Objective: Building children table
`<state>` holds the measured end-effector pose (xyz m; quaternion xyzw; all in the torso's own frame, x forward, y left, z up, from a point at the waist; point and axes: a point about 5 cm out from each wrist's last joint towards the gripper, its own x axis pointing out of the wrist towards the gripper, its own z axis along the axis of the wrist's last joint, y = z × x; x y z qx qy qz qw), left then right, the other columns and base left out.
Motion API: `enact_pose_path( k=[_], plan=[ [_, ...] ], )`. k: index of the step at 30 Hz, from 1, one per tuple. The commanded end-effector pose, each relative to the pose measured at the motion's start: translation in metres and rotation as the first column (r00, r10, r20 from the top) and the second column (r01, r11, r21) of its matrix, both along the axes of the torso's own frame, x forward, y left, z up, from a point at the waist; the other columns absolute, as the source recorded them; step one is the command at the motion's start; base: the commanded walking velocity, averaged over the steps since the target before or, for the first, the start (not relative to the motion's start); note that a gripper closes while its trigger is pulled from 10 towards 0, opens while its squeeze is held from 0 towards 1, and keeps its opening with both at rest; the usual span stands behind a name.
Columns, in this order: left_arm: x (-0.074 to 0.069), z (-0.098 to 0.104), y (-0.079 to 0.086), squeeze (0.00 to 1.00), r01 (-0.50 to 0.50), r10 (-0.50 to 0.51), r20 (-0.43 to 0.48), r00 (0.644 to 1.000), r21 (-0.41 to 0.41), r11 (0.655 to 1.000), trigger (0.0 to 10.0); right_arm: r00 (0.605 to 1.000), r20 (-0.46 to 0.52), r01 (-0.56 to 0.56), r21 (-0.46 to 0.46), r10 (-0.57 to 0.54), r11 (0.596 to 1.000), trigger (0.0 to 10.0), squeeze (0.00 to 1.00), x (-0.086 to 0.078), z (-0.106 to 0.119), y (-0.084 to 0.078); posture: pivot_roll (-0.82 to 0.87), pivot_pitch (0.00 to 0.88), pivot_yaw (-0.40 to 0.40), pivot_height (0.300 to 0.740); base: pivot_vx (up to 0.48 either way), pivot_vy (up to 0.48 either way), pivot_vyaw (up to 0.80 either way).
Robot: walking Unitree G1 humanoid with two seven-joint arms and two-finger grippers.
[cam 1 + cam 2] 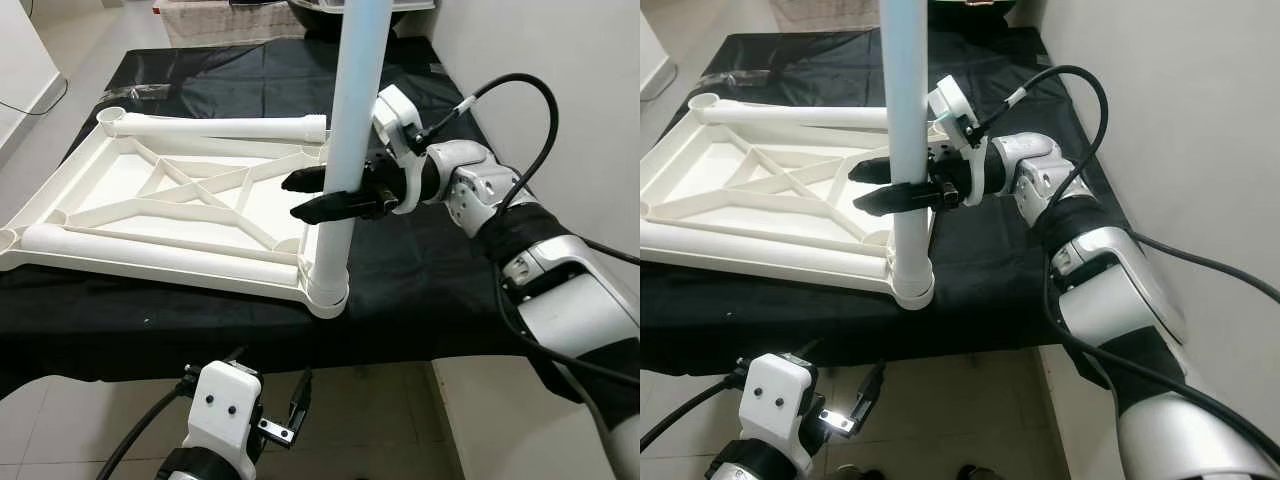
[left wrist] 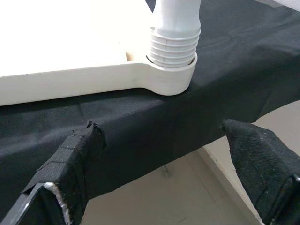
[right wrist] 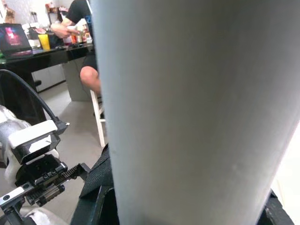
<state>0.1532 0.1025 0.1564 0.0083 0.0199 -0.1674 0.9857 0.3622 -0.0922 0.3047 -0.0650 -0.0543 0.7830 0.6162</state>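
With my right gripper [image 1: 312,195] fingers clasping the upright table leg [image 1: 352,120] at centre frame, seated in the tabletop's [image 1: 150,200] corner socket [image 1: 327,296], I should twist it plumb while my left gripper [image 1: 290,415] hangs open, idle.

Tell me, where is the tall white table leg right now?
The table leg stands upright in the near right corner socket of the upside-down white tabletop, with the right gripper around it.

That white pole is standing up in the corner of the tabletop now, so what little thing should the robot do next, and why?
Probably keep turning the leg with the right pincer. Its threaded end sits in the tabletop's corner socket, yet several thread ridges show above the rim, so it looks not fully screwed in.
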Motion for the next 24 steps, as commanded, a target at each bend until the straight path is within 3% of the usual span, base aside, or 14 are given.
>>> enact_pose_path(
  k=[1, 14, 24],
  plan=[
    [-0.002, -0.005, 0.0, 0.0, -0.003, 0.004, -0.02, 1.0, 0.013, 1.0, 10.0, 0.997, -0.07, -0.033, -0.064, 0.029, 0.997, 10.0, 0.0, -0.003, -0.025, 0.004, 0.12, 0.209, -0.033, 0.74, 0.0, 0.0, 0.0],
    [0.0, -0.005, 0.001, 0.0, 0.001, 0.0, -0.013, 1.0, 0.018, 1.0, 10.0, 0.997, -0.04, -0.06, -0.052, 0.058, 0.997, 10.0, 0.0, -0.008, -0.028, 0.005, 0.12, 0.192, -0.025, 0.74, 0.0, 0.0, 0.0],
    [0.004, -0.005, 0.002, 0.0, -0.003, 0.003, -0.003, 1.0, 0.023, 1.0, 10.0, 0.999, 0.038, -0.016, -0.135, 0.022, 0.991, 10.0, 0.0, -0.004, -0.038, 0.01, 0.11, 0.191, -0.028, 0.74, 0.0, 0.0, 0.0]
  ],
)
